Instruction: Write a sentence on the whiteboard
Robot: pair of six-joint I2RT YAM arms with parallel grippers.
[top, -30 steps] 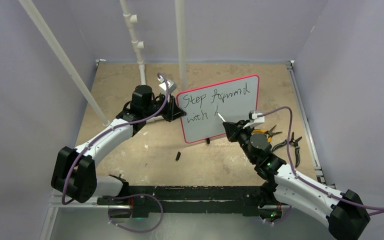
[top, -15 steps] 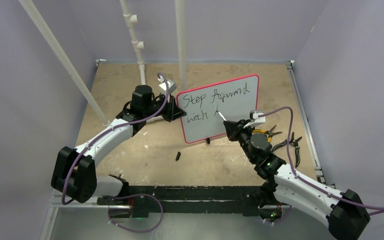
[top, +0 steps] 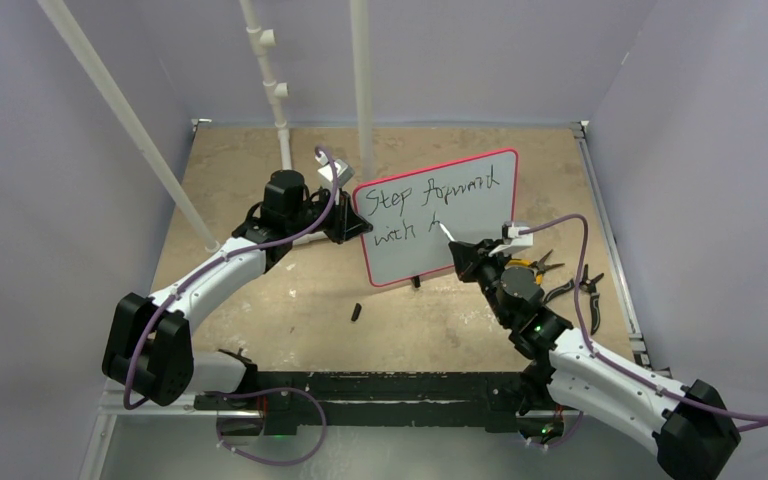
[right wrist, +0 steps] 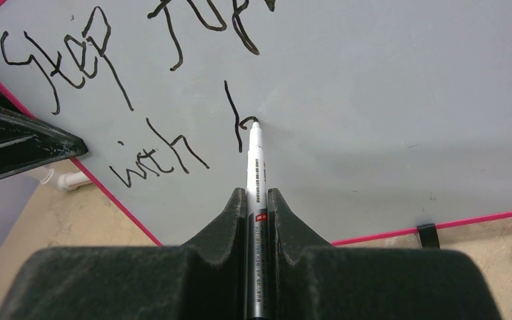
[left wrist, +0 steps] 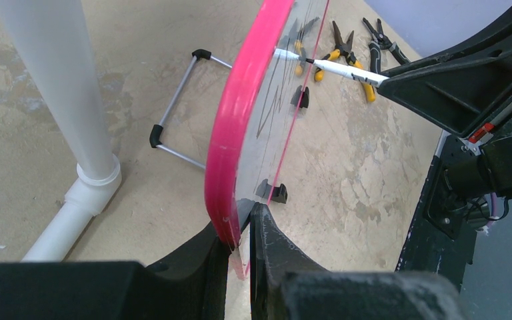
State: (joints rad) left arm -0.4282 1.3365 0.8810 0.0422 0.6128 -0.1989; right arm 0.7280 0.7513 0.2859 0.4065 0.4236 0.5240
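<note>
Whiteboard (top: 415, 258) stood on its black feet near mid-table (top: 260, 170), leaning back a little, on a wire prop (left wrist: 177, 110) behind it. Its long axis ran left to right across the table, skewed so that the right end sat further from the arm bases than the left. The written face pointed toward the near edge and the right arm. The left gripper (left wrist: 240, 223) was clenched on the pink frame at the board's left edge, about halfway up, with one finger on the face side and one on the back. The right gripper (right wrist: 257, 200) was clamped on a marker (right wrist: 255, 167), whose barrel lay in the groove between the two fingers. The marker's white front end stuck out past the fingertips and its long axis pointed straight at the board face. The board lay directly ahead of the marker tip. The tip touched the surface in the second line, just right of "with", at the top of a short hooked stroke beside a tall upright one. The sentence (top: 438, 197) read "Step forward" on the upper line. Below it stood "with" plus that partial letter, both lines rising slightly toward the right end of the board. The lower right part of the face was unmarked. Two pliers (top: 560, 280), one with yellow handles, lay on the table just right of the board, beside the right wrist. A small black piece (top: 356, 313) lay on the table in front of the board, apart from it. White pipe uprights (top: 362, 90) stood behind the board's left end.
</note>
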